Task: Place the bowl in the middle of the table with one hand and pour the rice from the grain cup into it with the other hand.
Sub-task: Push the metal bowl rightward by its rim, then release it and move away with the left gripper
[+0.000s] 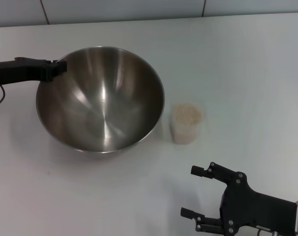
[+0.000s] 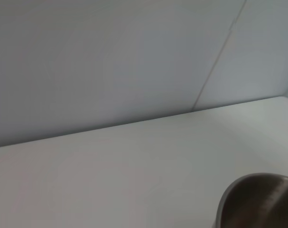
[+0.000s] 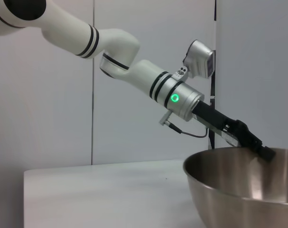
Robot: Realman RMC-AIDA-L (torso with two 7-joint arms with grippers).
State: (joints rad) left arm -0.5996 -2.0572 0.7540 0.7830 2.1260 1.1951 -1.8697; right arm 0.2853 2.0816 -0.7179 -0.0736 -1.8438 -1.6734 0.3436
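The steel bowl stands left of the table's middle. My left gripper reaches in from the left and is shut on the bowl's far-left rim. It also shows in the right wrist view, pinching the rim of the bowl. A part of the bowl's rim shows in the left wrist view. The clear grain cup stands upright just right of the bowl, filled with rice. My right gripper is open and empty near the front edge, a short way in front of the cup.
A pale wall with panel seams runs along the table's far edge. The left arm stretches in over the table's left side. White tabletop lies to the right of the cup.
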